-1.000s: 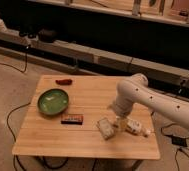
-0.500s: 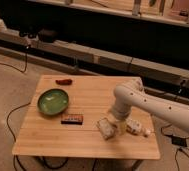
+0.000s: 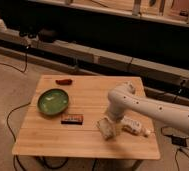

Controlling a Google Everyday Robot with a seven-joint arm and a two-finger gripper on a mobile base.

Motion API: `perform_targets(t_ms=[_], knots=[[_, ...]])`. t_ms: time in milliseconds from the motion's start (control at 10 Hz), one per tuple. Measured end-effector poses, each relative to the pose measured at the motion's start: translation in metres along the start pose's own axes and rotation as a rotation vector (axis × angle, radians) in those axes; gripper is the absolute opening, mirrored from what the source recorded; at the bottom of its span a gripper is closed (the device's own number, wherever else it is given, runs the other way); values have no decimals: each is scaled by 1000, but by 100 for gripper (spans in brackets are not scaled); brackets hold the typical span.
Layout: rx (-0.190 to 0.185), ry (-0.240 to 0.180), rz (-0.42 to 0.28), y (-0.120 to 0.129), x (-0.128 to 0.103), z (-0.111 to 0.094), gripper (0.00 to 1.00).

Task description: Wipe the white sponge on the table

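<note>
Small flat off-white rectangular sponge (image 3: 106, 129) lies on the light planked wooden counter (image 3: 48, 140), front-right part. It is just beside the white labelled plastic bottle (image 3: 136, 126) and well apart from the round green bowl (image 3: 53, 101). Pincer (image 3: 111, 120), at the end of the white robot arm (image 3: 138, 105), is at the sponge's upper edge as seen in the picture. Touching it or not: cannot tell. Spread or pinching: cannot tell. Sponge judged light, soft, squashy, not fragile, not slippery. Best pinched across its short sides, or pressed flat from above and dragged; may fold if shoved edge-on. Versus earlier frames: arm's elbow has swung left and lower over the sponge. Sponge, bottle and bowl sit about where they were.
</note>
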Motion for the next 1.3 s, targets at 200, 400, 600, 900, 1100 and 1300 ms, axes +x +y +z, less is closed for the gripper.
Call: perform_targets(t_ms=[200, 400, 600, 900, 1100, 1300], knots=[[2, -2, 11, -4, -12, 8, 80], [19, 36, 52, -7, -12, 15, 80], [50, 91, 126, -7, -1, 16, 80], [47, 98, 147, 3, -4, 25, 80], [21, 42, 106, 12, -18, 37, 80], [18, 1, 35, 13, -25, 43, 80]])
